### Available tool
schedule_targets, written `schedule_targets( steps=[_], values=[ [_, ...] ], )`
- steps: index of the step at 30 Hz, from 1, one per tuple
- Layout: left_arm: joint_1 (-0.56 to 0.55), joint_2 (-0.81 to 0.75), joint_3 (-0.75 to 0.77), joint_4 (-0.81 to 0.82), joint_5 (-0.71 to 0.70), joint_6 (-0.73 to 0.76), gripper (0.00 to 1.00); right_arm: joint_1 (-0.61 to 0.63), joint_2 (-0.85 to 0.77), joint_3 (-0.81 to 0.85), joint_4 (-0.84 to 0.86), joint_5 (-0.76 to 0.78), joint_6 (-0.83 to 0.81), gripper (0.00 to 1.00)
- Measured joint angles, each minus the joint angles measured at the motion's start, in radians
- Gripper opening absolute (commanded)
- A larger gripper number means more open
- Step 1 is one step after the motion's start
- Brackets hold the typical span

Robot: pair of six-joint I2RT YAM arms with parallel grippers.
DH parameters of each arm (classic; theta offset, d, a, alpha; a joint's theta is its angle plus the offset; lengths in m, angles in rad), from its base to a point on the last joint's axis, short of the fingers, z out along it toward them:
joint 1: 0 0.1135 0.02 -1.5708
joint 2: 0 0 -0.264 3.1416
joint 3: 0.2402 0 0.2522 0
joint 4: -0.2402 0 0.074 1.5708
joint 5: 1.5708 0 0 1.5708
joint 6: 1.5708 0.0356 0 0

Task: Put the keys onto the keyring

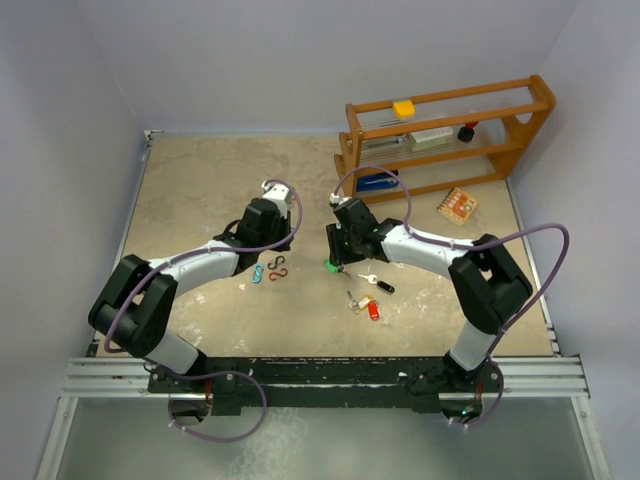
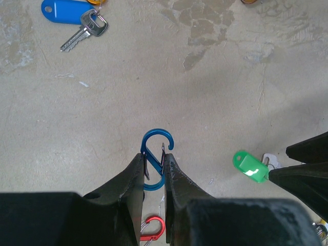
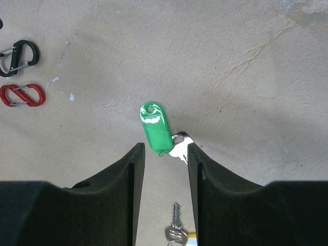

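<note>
My left gripper (image 2: 154,156) is shut on a blue S-shaped keyring clip (image 2: 156,132), whose upper hook sticks out past the fingertips. My right gripper (image 3: 165,154) stands open just above the table. A green-tagged key (image 3: 155,128) lies at its fingertips, the silver key head (image 3: 179,146) against the right finger. In the top view the green tag (image 1: 330,266) lies under the right gripper (image 1: 337,258). A blue-tagged key (image 2: 66,10) lies far off in the left wrist view. A black-headed key (image 1: 380,285) and the yellow- and red-tagged keys (image 1: 368,306) lie to the right.
A red clip (image 3: 20,95) and a black clip (image 3: 19,54) lie on the table between the arms. A wooden shelf (image 1: 450,135) with small items stands at the back right. An orange packet (image 1: 457,205) lies in front of it.
</note>
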Motion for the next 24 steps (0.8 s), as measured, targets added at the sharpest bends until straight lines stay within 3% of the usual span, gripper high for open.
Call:
schedule_targets(
  steps=[24],
  values=[
    [0.000, -0.005, -0.006, 0.000, 0.006, -0.007, 0.00, 0.000, 0.012, 0.000, -0.015, -0.051, 0.058, 0.41]
  ],
)
